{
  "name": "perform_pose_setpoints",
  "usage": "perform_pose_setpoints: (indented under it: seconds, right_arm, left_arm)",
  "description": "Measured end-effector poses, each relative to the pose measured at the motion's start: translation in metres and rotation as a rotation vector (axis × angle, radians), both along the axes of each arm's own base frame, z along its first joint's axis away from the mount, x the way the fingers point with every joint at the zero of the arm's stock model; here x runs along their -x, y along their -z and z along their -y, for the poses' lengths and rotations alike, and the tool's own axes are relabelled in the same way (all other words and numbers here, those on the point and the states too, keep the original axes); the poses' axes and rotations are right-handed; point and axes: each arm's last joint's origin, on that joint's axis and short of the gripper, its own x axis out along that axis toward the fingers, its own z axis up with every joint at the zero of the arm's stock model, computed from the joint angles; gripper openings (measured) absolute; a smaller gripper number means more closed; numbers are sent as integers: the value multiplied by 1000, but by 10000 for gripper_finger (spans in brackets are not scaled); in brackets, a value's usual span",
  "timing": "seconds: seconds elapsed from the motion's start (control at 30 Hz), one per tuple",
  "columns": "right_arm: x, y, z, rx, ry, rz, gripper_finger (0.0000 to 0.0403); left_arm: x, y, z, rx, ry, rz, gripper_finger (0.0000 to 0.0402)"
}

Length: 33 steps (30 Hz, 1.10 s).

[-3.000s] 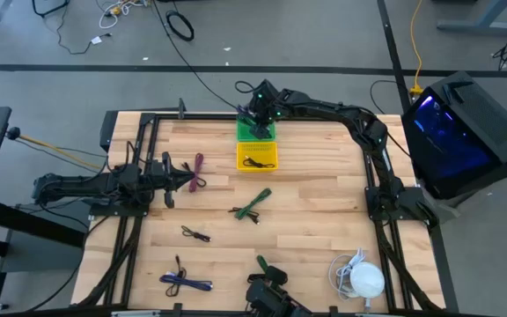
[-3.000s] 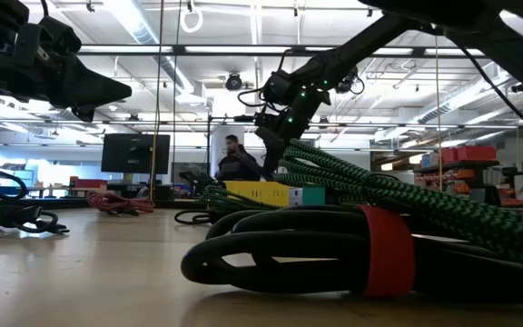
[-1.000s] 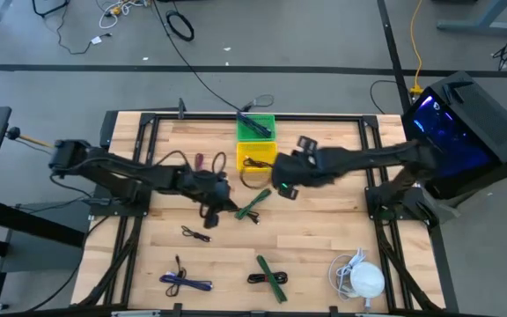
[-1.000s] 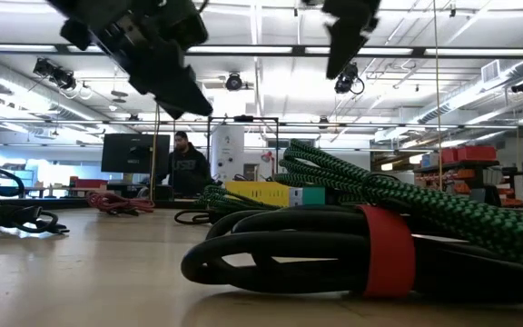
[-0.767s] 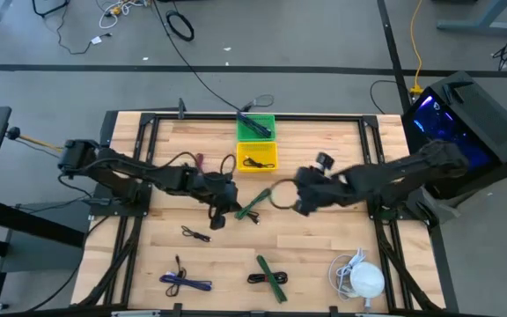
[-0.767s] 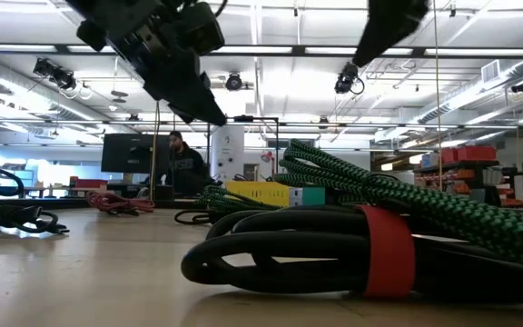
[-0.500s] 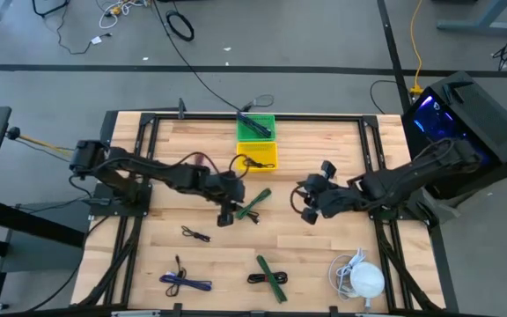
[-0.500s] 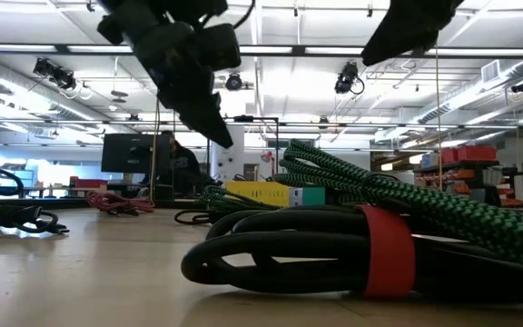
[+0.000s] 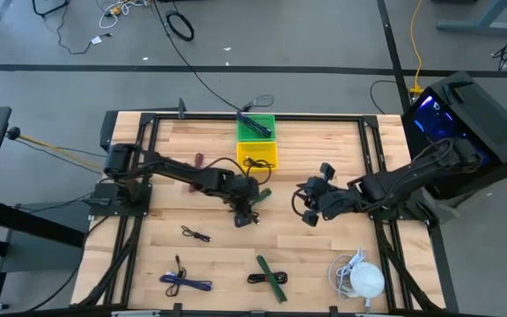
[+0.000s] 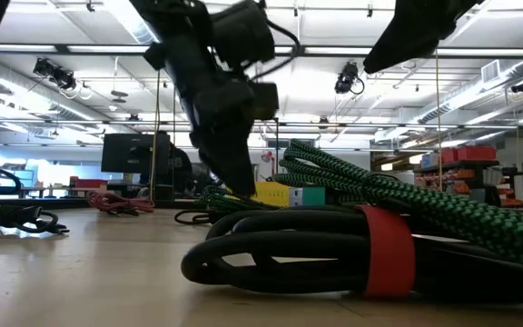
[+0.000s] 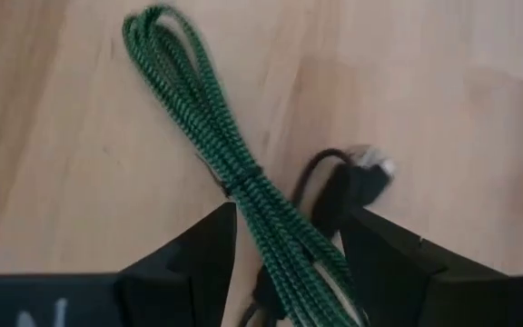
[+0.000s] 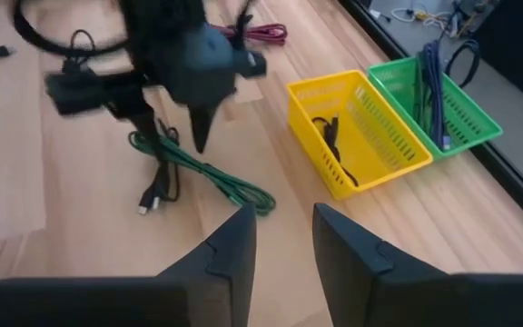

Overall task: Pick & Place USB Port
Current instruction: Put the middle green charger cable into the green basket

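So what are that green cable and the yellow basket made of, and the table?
The green cable looks fabric-braided: a woven green-and-black pattern, matte. The yellow basket looks like moulded plastic, with slotted walls and even colour. The table looks like wood, showing pale jointed strips with visible grain.

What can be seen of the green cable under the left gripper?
The green cable is braided, green flecked with black, folded into a long narrow bundle lying flat on the wooden table. A dark band cinches it midway; a black lead with a pale plug lies beside it. The left gripper hangs over it with fingers open astride one end, not visibly closed on it.
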Motion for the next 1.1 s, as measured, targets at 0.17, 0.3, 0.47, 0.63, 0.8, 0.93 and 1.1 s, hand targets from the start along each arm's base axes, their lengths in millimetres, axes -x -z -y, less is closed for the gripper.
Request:
perform_pose_setpoints:
  seconds: [0.17,0.3,0.47,0.63,0.8,0.93,1.1]
  right_arm:
    - [1,0,-5,5,-25,3,111]
    - [2,0,-8,2,-38,7,111]
    - [2,-1,-9,7,-39,11,111]
    - [2,-1,-9,10,-39,10,111]
    - [2,-1,-9,10,-38,10,111]
    - [2,-1,-9,11,-38,9,111]
    - [2,-1,-9,17,-33,9,111]
  left_arm:
    - [-10,8,-3,-34,-25,-34,200]
    - [-11,13,-5,-73,-38,-52,195]
    - [-10,14,-10,-76,-94,-63,137]
    - [-12,13,-10,-73,-71,-46,25]
    - [-16,7,-7,-75,-62,-22,26]
    - [-27,-15,2,-101,-5,6,26]
    - [-34,-55,15,-279,54,-50,26]
